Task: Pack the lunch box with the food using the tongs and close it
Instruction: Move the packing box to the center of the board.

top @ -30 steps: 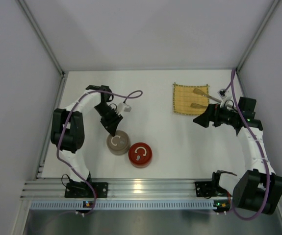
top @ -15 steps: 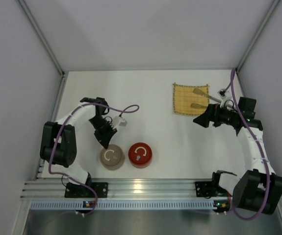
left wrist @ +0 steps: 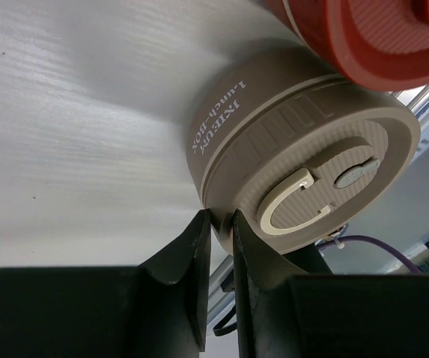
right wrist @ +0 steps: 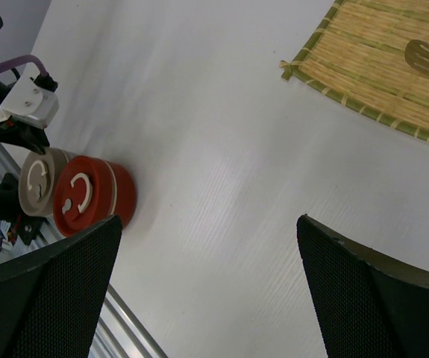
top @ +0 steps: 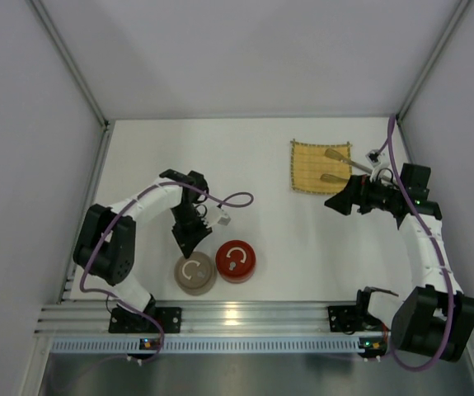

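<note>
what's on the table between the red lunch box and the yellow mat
Nothing: the table between the red lunch box and the yellow mat is bare, as the top and right wrist views show.

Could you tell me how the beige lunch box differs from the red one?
The beige lunch box sits left of the red lunch box, a little nearer the front. The left claw has its tips at the beige one's side; no claw is at the red one. Both are round, lidded, with white C-shaped handles.

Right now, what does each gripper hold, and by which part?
Right gripper: nothing, jaws open. Left gripper: near-shut tips touch the beige lunch box's side; a hold cannot be told.
</note>
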You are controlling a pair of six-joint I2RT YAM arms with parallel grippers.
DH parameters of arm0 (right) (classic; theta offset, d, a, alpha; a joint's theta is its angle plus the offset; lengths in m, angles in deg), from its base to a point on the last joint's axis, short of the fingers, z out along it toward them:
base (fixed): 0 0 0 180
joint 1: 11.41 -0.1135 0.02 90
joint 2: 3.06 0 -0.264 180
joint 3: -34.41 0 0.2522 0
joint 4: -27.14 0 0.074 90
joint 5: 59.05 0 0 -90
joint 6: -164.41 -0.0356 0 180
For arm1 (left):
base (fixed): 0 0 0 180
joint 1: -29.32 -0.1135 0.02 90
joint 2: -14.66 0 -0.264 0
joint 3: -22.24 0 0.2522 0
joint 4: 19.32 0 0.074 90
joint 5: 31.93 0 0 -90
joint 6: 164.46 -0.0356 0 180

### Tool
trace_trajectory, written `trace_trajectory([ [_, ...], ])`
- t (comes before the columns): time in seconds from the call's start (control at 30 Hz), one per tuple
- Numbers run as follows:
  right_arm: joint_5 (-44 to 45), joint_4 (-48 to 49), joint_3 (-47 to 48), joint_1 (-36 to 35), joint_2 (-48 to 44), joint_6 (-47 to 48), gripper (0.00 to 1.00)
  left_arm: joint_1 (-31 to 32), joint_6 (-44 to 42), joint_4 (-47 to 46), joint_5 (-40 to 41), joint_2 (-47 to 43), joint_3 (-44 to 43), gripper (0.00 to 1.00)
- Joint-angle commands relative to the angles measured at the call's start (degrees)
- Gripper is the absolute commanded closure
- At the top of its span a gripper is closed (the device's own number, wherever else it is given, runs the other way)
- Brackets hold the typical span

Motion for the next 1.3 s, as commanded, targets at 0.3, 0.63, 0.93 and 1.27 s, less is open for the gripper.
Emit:
trace_trajectory([
  [0.3,-0.14,0.88,1.98,-0.71,-0.05,1.57,0.01,2.91,8.95,-15.44,0.67,6.11,-7.75,1.0],
  [0.63,-0.14,0.27,1.98,-0.71,-0.31,2.19,0.01,6.43,11.68,-17.29,0.05,9.46,-11.45,1.0],
  [0.93,-0.23,0.53,1.98,-0.71,-0.23,2.01,0.01,6.78,13.97,-16.68,-0.82,6.74,-10.66,0.88],
  [1.27,-0.14,-0.78,3.12,-0.71,-0.67,2.45,0.01,6.69,13.7,-12.99,-1.18,1.56,-11.36,0.36],
])
